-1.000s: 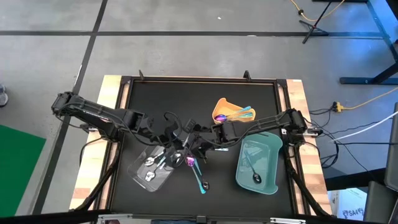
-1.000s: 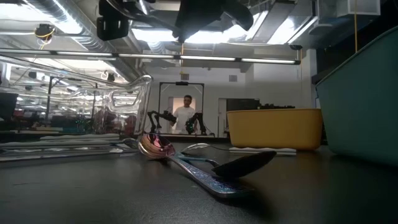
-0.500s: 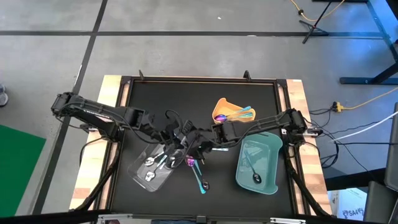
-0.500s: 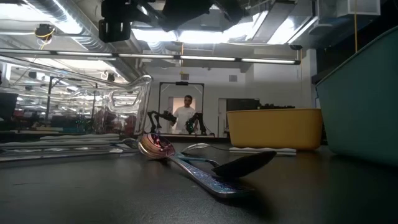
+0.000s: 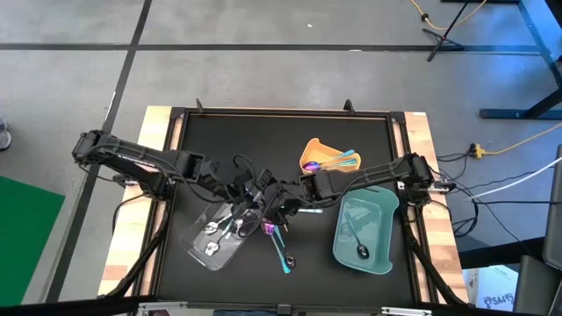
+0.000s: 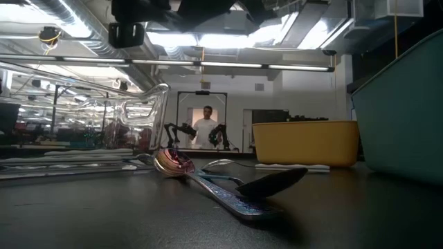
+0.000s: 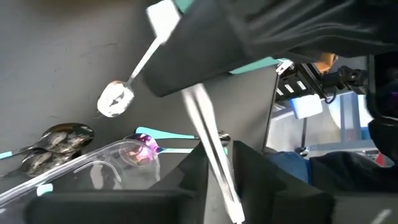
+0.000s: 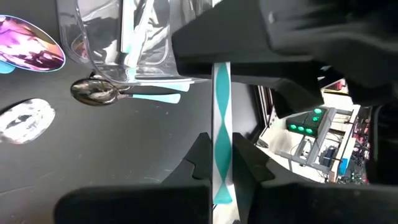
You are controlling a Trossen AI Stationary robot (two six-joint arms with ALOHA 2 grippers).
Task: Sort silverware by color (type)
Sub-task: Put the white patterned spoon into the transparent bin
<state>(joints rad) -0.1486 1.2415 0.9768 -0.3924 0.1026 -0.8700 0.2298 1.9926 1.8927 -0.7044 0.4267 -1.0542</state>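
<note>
Silverware [image 5: 283,254] is lying partly sorted: shiny spoons are sitting in the clear tray [image 5: 200,252], coloured pieces in the yellow tray [image 5: 314,146], one dark spoon [image 5: 362,252] in the teal tray [image 5: 379,219], and a few loose pieces are resting on the worktop [image 5: 263,140] between the clear and teal trays. Both arms are meeting above those loose pieces. The right end effector [image 8: 222,165] is pinching a teal-and-white patterned handle [image 8: 221,112] narrowly between its fingers. The left end effector [image 7: 217,168] is sitting around a thin pale handle, but whether it is gripping I cannot tell. These pieces are looking light, stiff and smooth, so they are probably slipping or pivoting easily. Taking hold across the flat of the handle, near its middle, is likely giving the steadiest grip.
</note>
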